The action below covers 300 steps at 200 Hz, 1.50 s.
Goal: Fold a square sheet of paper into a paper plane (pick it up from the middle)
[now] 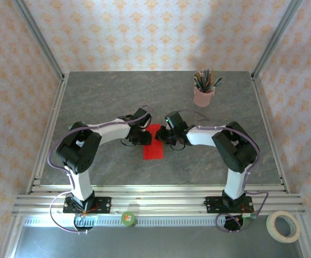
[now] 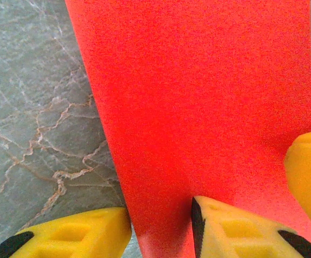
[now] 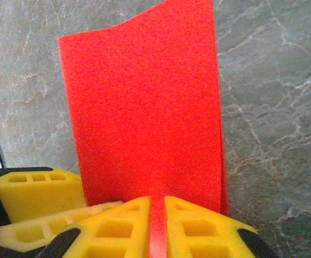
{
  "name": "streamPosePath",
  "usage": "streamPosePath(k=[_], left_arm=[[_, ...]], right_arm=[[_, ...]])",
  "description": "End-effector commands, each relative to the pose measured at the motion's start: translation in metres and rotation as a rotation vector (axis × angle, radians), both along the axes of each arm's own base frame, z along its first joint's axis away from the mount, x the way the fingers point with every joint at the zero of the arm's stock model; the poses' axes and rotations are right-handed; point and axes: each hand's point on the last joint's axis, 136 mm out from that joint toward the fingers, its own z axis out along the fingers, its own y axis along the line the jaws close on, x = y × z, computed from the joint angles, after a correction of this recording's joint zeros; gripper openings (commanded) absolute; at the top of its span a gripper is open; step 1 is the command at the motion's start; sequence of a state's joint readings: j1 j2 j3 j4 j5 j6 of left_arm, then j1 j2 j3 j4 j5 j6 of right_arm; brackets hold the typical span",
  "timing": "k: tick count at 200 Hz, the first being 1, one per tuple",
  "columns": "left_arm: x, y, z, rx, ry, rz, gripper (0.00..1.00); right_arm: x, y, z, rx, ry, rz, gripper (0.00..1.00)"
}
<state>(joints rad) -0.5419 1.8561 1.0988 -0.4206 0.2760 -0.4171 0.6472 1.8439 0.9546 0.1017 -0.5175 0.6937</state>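
Red sheet [image 1: 153, 146] lies at the middle of the table [image 1: 101, 97], a touch toward the near edge. It is folded over to a narrow strip, with two layers showing along one edge in the right wrist view. Long axis runs near edge to far edge, slightly skewed, so it lies crosswise to both arms.

Right claw [image 3: 157, 226]: jaws closed to a slit, red paper seen through the slit. The claw is over the strip's right long side, toward its far end. From this claw the sheet extends leftward. Its opposite edge shows a soft bow; cannot tell whether that part is off the table.

Left claw [image 2: 158, 217]: part open, nothing clamped. One finger is on bare table just beside the strip's left long edge and the other is over the red surface, with that edge passing between them. Cannot tell whether it presses the paper down.

The claws face the strip from opposite long sides, close together and about equally near.

Judgement: the next fold turns on the long axis as crease line. The right claw carries no layer yet and the left is placed to pin. Thin paper may slide if the pin is loose.

Pink pencil cup [image 1: 204, 95] stands well apart, toward the far right corner.
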Motion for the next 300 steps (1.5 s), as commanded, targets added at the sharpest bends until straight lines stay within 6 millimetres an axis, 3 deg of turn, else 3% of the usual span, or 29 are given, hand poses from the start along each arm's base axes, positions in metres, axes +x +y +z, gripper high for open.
streamPosePath(k=[1, 121, 125, 179, 211, 257, 278, 300], left_arm=[[-0.011, 0.006, -0.046, 0.054, 0.057, -0.024, 0.42], [-0.004, 0.008, -0.026, 0.062, 0.021, -0.008, 0.42], [0.001, 0.006, -0.013, 0.048, -0.010, -0.003, 0.42], [0.025, 0.011, 0.051, 0.014, -0.170, 0.126, 0.42], [0.028, 0.003, 0.075, -0.088, -0.217, 0.183, 0.38], [0.020, -0.032, 0.078, -0.345, -0.160, 0.202, 0.23], [0.015, -0.044, 0.068, -0.414, -0.107, 0.199, 0.12], [0.013, -0.043, 0.053, -0.402, -0.075, 0.207, 0.02]], right_arm=[[0.001, 0.000, 0.008, 0.014, -0.016, 0.011, 0.13], [-0.013, -0.024, -0.041, -0.127, 0.059, -0.015, 0.11], [-0.013, -0.025, -0.042, -0.129, 0.061, -0.017, 0.11], [-0.018, -0.031, -0.050, -0.151, 0.089, -0.035, 0.11], [-0.019, -0.032, -0.053, -0.154, 0.097, -0.046, 0.10], [-0.020, -0.034, -0.057, -0.165, 0.108, -0.049, 0.10], [-0.021, -0.036, -0.059, -0.175, 0.113, -0.051, 0.08], [-0.022, -0.038, -0.061, -0.187, 0.116, -0.051, 0.07]])
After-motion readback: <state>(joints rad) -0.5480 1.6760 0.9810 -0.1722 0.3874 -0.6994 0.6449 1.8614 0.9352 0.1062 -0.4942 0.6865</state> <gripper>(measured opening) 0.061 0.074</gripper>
